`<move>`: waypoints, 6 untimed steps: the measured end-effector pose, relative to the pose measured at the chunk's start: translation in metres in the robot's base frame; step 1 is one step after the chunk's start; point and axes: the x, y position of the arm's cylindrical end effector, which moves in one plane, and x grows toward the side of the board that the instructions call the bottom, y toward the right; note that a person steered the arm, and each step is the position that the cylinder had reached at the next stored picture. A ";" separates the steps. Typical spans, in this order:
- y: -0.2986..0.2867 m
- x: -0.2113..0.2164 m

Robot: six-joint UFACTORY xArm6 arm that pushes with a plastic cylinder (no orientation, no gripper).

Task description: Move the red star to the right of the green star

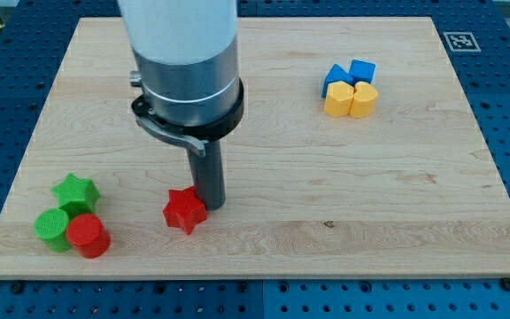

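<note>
The red star (184, 211) lies on the wooden board (326, 195) at the lower left of centre. The green star (75, 192) lies further toward the view's left, about a hand's width from the red star. My tip (212, 206) rests on the board right beside the red star, at its right upper side, touching or nearly touching it. The arm's thick grey and white body rises from the rod toward the view's top.
A green cylinder (52, 229) and a red cylinder (88, 236) sit just below the green star, close together. Two blue blocks (349, 75) and two yellow blocks (351, 99) are clustered at the upper right.
</note>
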 end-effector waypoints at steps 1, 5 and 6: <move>0.018 0.000; 0.004 0.016; 0.004 0.016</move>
